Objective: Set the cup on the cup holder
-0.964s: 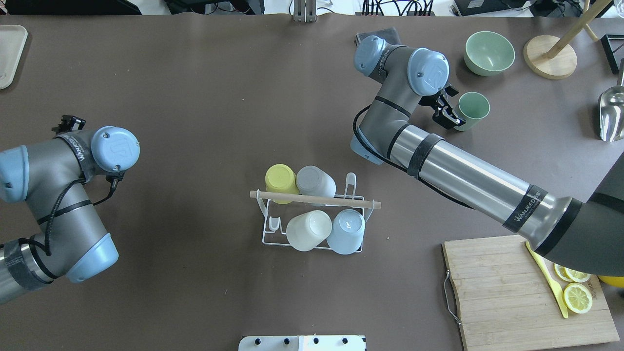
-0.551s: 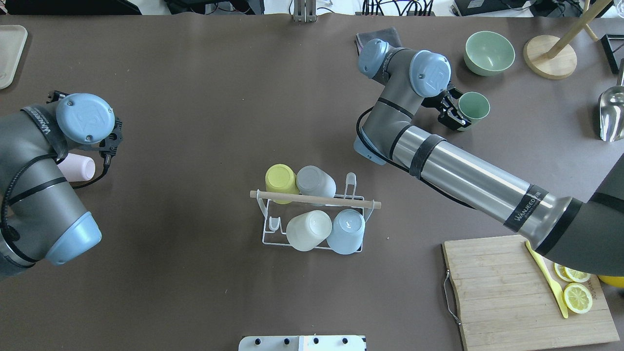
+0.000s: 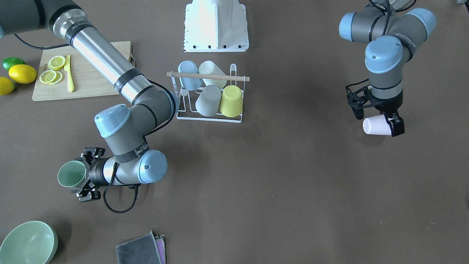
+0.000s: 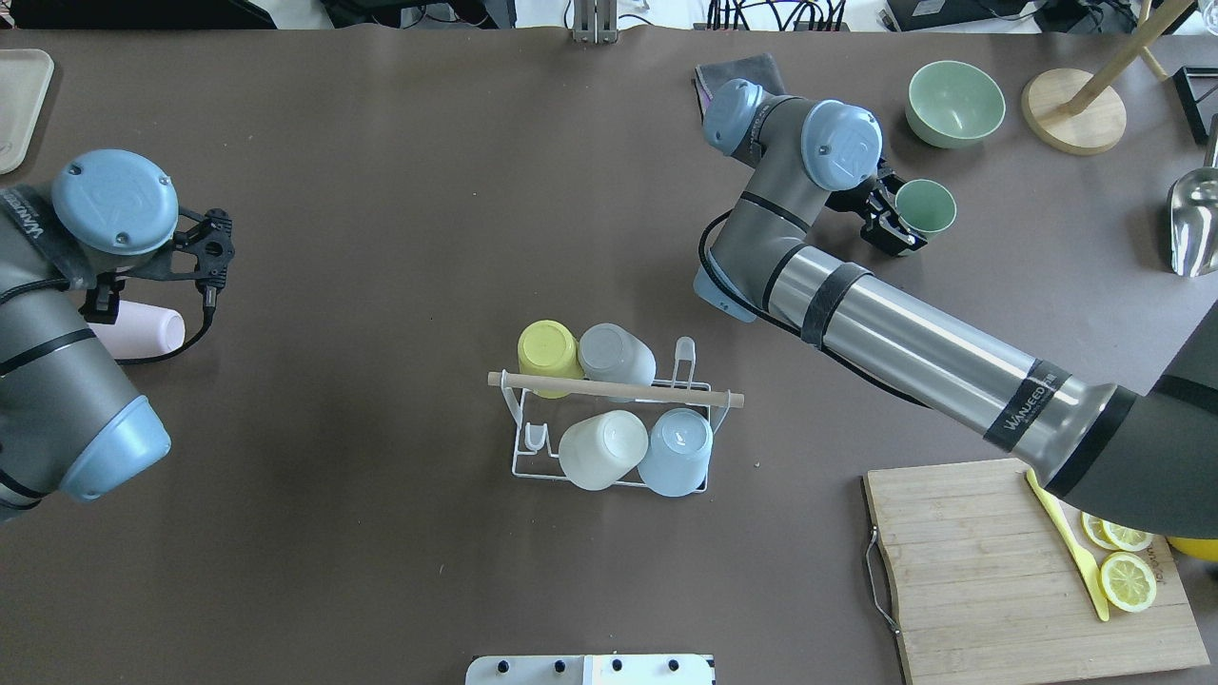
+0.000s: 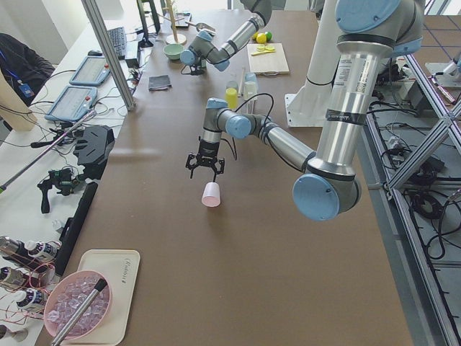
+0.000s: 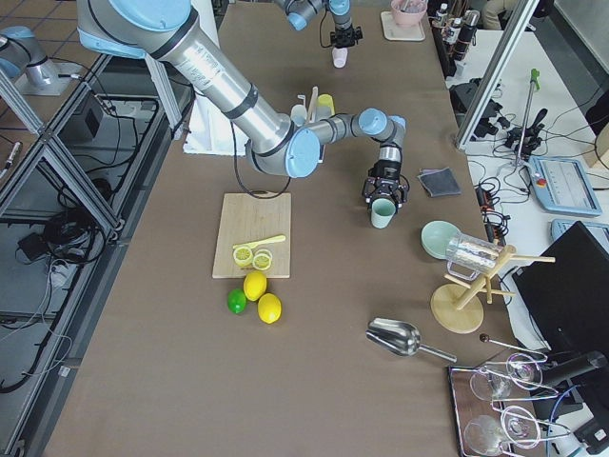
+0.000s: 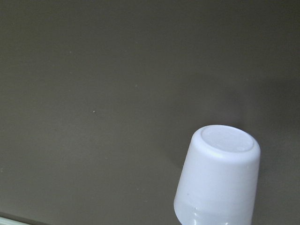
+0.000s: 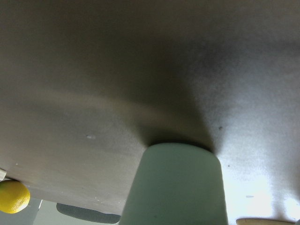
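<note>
The white wire cup holder [image 4: 525, 455] with its wooden rod [image 3: 209, 76] stands mid-table, and several cups sit upside down on its prongs. A pale pink cup [image 3: 370, 125] rests on the table at my left. Its base faces the left wrist camera [image 7: 218, 178]. My left gripper [image 3: 377, 123] hangs open over it, one finger on each side. A green cup [image 4: 925, 206] stands upright at the far right. My right gripper [image 3: 78, 176] is level with it and open, its fingers close along the cup's two sides. The right wrist view shows the green cup [image 8: 176, 187] very near.
A green bowl [image 4: 954, 103], a round wooden stand [image 4: 1073, 109] and a metal scoop [image 4: 1194, 224] lie beyond the green cup. A folded grey cloth [image 3: 141, 249] is near the right elbow. A cutting board [image 4: 990, 571] holds lemon slices and a yellow knife.
My left wrist tilted while the gripper stayed over the pink cup, which now shows more from above. My right gripper slid closer to the green cup.
</note>
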`<move>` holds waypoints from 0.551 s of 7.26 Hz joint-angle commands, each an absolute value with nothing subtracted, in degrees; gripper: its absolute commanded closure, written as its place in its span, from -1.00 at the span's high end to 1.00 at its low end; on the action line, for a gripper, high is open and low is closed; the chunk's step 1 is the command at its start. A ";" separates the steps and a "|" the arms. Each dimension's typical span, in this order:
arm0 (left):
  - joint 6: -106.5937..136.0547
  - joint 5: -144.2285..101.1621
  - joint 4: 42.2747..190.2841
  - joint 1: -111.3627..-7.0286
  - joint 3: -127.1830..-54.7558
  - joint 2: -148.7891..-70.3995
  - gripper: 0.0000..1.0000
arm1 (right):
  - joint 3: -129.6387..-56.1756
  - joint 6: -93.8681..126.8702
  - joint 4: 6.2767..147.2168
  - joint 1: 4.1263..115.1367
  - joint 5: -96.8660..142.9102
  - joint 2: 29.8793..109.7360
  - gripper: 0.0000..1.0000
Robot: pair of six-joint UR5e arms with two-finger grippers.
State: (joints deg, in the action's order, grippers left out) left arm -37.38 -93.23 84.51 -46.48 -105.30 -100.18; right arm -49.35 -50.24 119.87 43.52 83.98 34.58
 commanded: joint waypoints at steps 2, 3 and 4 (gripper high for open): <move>-37.44 -97.55 92.45 -47.29 -103.10 -97.74 0.95 | -49.39 -49.66 120.85 43.59 82.80 34.45 0.98; -37.70 -97.65 93.24 -47.29 -103.10 -97.73 0.95 | -49.39 -49.57 120.94 43.59 82.79 34.37 0.98; -37.79 -100.17 93.51 -47.29 -103.27 -97.47 0.95 | -49.48 -48.96 121.20 43.59 82.79 34.37 0.98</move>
